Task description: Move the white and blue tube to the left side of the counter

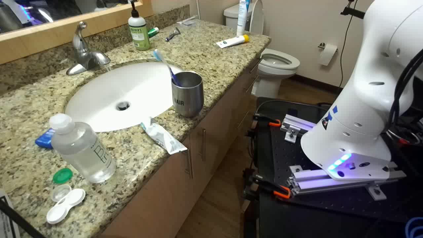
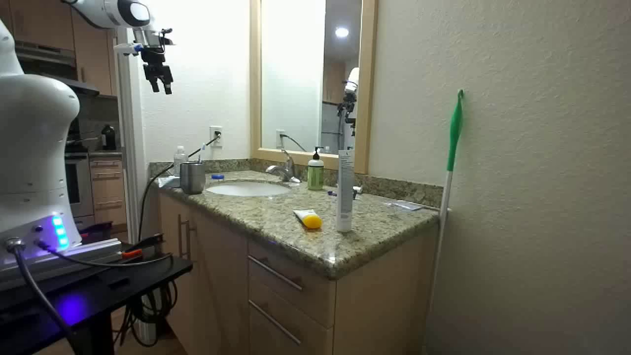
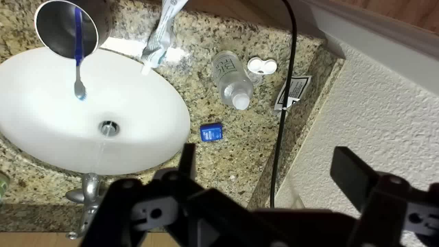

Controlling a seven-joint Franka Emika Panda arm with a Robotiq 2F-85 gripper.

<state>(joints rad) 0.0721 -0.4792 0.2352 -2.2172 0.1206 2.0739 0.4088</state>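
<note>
The white and blue tube [image 1: 243, 18] stands upright at the far end of the granite counter [image 1: 205, 36] in an exterior view, its top cut off by the frame. It also stands upright near the front corner in an exterior view [image 2: 345, 192], where it looks white and grey. It is out of the wrist view. My gripper [image 2: 161, 91] hangs high above the cup end of the counter, far from the tube. In the wrist view the gripper [image 3: 264, 151] has its fingers wide apart with nothing between them.
A metal cup with a toothbrush [image 1: 187, 99], flat toothpaste tube [image 1: 163, 137], clear bottle [image 3: 229, 73] and blue box [image 3: 211, 132] surround the sink [image 3: 144, 103]. A black cable [image 3: 291, 51] crosses there. A yellow-capped tube [image 2: 306, 218] lies beside the upright tube; a soap bottle [image 2: 315, 176] stands behind.
</note>
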